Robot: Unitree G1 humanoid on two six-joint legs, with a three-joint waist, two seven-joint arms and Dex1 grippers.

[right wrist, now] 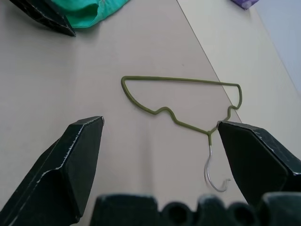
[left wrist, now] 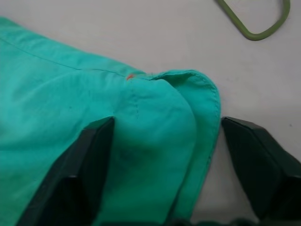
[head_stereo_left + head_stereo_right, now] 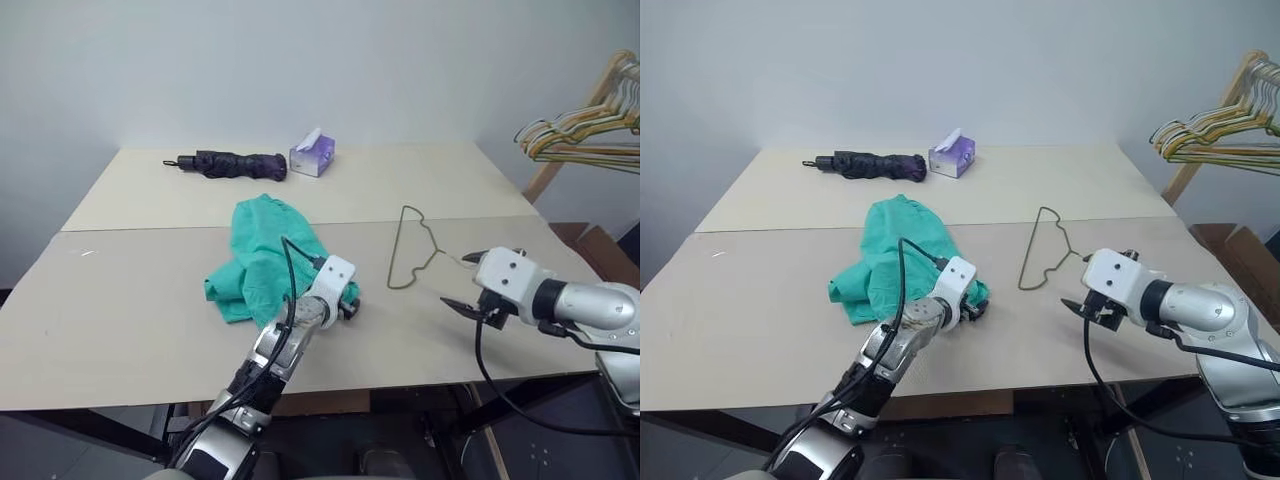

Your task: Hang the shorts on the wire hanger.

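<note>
Head views: the shorts (image 3: 262,258) lie crumpled mid-table, the wire hanger (image 3: 412,248) flat on the table (image 3: 130,330) just to their right, a folded umbrella (image 3: 228,164) and tissue box (image 3: 312,155) at the far edge, a bunch of hangers (image 3: 585,135) off to the right; the left gripper (image 3: 348,305) sits at the shorts' near right edge, the right gripper (image 3: 468,283) hovers near the hanger's hook. Left wrist view: fingers (image 2: 87,162) spread, straddling a fold of the teal fabric without pinching it. Right wrist view: fingers (image 1: 70,165) spread wide above the hanger, clear of the wire.
</note>
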